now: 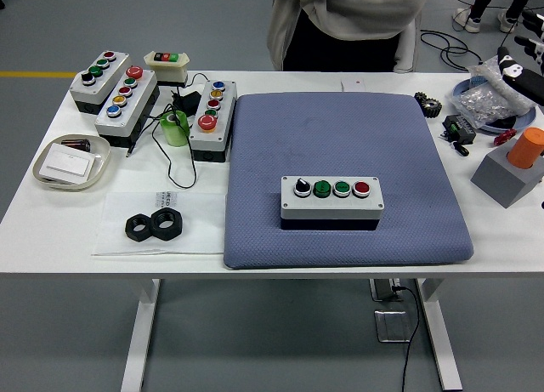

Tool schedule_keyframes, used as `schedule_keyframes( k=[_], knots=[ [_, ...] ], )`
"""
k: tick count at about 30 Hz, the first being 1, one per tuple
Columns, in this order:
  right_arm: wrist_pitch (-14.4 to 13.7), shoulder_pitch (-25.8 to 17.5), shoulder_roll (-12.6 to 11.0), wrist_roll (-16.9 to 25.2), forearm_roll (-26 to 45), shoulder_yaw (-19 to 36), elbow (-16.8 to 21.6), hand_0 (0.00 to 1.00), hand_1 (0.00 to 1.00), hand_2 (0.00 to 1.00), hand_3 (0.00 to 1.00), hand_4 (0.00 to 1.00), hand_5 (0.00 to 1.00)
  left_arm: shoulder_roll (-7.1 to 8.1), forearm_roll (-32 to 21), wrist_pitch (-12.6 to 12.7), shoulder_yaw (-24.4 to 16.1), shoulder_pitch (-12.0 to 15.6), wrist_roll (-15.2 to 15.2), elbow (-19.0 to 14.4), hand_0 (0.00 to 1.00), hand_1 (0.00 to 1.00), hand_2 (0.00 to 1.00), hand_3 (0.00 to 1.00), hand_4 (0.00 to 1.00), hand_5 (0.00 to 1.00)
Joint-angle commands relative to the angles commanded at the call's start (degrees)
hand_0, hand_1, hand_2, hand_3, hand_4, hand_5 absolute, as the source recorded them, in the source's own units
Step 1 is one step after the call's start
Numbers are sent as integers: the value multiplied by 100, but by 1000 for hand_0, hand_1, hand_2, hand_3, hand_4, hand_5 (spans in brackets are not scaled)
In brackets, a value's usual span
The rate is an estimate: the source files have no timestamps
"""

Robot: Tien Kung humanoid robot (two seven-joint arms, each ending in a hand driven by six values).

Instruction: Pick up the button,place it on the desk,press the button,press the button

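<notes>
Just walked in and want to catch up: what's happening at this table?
Nothing is being handled right now. A grey button box with four controls sits alone on the blue mat. Only the tip of the robot's right hand shows at the top right edge, well away from it. A person stands behind the table.
</notes>
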Motion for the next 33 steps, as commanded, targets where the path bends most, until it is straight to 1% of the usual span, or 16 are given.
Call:
schedule_keyframes(
  k=[1,3,5,13,33],
  knots=[
    [-4,-4,5,-12,223,-6,-4,901,807,863,876,630,284,-2,6,-2,-6,-2,2,2,737,773,847,762,524,998],
    [-1,-7,13,-38,677,-10,-10,901,807,863,876,630,284,-6,3,-1,-8,-8,2,7,737,773,847,762,524,998],
    [-3,-3,13,-55,855,-8,-16,901,807,863,876,630,284,-8,2,0,-9,-15,2,9,737,773,847,762,524,998],
    [-27,11,8,-86,868,4,-29,903,807,860,870,627,311,-12,-10,0,-9,-19,2,8,736,773,849,763,523,998],
    [-91,51,-3,-80,852,15,-141,905,811,867,869,617,321,-10,-116,7,63,-56,-25,1,735,773,849,763,519,998]
  ],
)
